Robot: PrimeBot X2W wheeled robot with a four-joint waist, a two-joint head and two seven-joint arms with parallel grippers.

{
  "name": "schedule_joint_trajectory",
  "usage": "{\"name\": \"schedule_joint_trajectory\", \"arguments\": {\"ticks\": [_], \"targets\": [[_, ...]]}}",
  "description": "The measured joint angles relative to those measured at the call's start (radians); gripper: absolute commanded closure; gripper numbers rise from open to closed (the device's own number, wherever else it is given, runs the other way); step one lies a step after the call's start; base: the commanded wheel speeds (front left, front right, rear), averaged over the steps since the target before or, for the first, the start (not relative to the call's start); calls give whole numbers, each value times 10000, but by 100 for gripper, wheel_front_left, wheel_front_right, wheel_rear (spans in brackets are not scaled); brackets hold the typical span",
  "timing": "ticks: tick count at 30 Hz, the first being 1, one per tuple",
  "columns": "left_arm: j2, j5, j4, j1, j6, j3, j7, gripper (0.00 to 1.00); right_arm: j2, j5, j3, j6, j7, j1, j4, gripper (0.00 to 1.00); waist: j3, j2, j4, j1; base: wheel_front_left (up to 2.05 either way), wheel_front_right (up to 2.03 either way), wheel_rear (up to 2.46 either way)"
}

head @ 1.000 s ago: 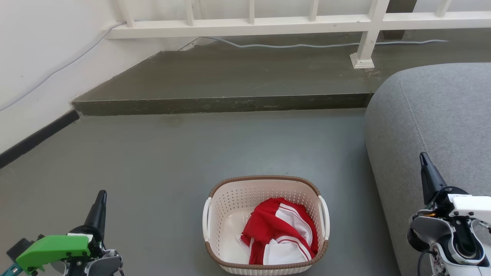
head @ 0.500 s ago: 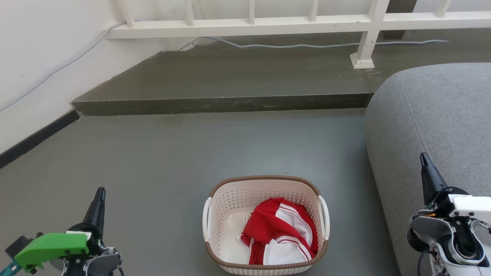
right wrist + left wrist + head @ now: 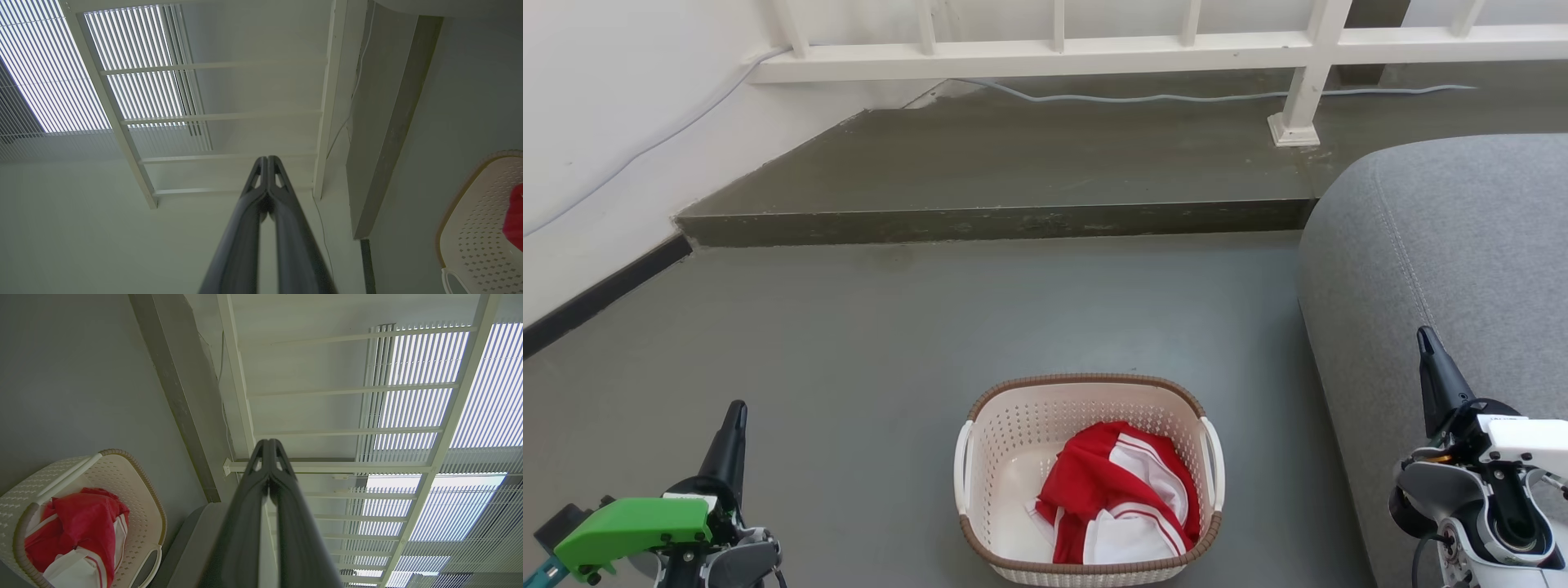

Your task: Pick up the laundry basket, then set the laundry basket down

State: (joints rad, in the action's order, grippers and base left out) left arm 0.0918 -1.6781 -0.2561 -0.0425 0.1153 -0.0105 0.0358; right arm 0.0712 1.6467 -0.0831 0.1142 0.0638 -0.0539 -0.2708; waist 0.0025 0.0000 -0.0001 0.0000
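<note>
The laundry basket (image 3: 1021, 433) sits on the grey floor (image 3: 849, 343), low and central in the head view, with a red and white garment (image 3: 1111, 498) inside; the left gripper (image 3: 737, 412) hovers well to its left, jaws pressed together; the right gripper (image 3: 1423, 336) stands against the grey sofa (image 3: 1462, 245), jaws likewise pressed tip to tip; both are well apart from the laundry basket.

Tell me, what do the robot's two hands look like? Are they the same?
Nearly. Each has two long, dark fingers tapering to a point. The left hand carries a bright green cover at its base; the right hand has a white casing and a black cable.
</note>
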Motion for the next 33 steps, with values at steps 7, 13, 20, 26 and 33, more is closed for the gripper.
{"name": "schedule_joint_trajectory", "arguments": {"ticks": [7,13,20,26,33], "targets": [[-2,0,-33,-4,2,8,2,100,0,0,-4,0,0,-1,-10,100,-1,0,0,0,0,0,0],[-2,0,-58,-7,2,15,2,100,-2,0,-12,0,0,-2,-23,100,-2,0,0,0,0,0,0],[-4,0,-104,-12,2,23,2,100,-4,0,-13,0,2,-3,-40,100,-3,0,0,0,0,0,0],[-6,0,-125,-14,2,29,33,100,-6,0,-17,0,2,-4,-48,100,-3,0,0,0,0,0,0],[-8,0,-157,-16,4,35,33,100,-6,0,-23,0,46,-5,-54,100,-3,0,1,0,0,0,0]]}}
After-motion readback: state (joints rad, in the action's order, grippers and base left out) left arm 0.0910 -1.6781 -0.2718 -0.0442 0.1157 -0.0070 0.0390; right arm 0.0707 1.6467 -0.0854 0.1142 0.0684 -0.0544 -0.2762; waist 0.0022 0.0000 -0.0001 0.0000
